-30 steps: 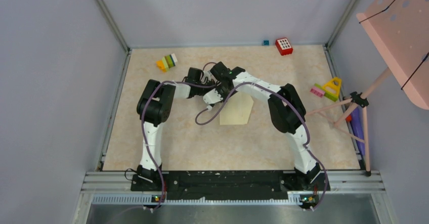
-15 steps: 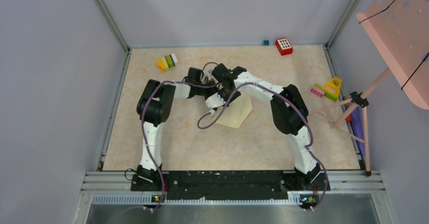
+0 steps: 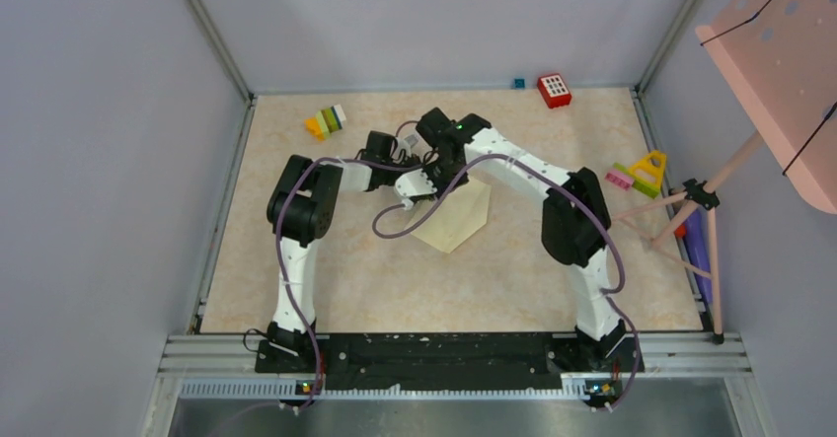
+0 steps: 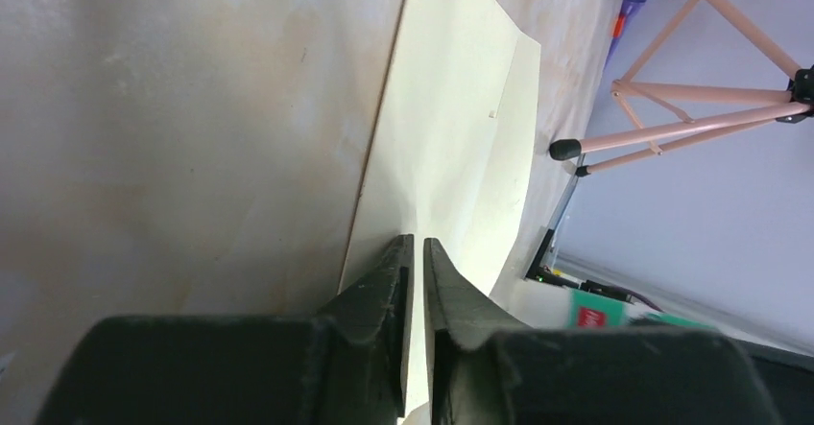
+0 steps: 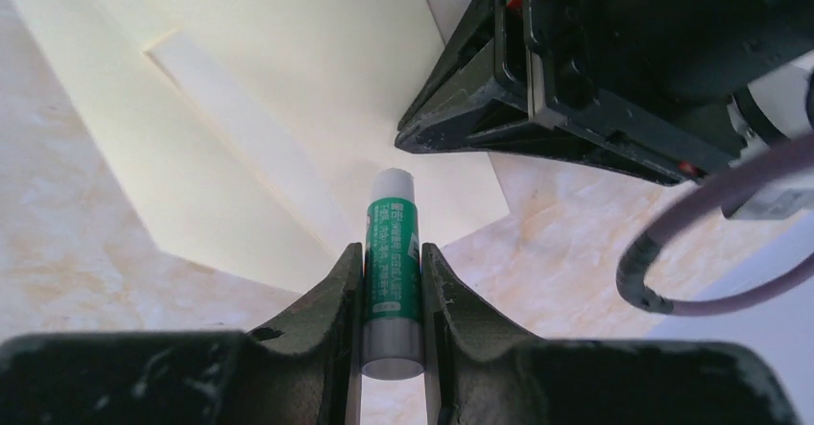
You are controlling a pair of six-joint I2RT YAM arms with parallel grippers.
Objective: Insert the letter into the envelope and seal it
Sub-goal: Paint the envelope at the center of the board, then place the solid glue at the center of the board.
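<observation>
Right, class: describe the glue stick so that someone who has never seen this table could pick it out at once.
Start at the marble-patterned table, then find the cream envelope near its middle. Over the envelope, the right gripper pinches a small glue stick. It is the only green-labelled, white-capped tube there.
</observation>
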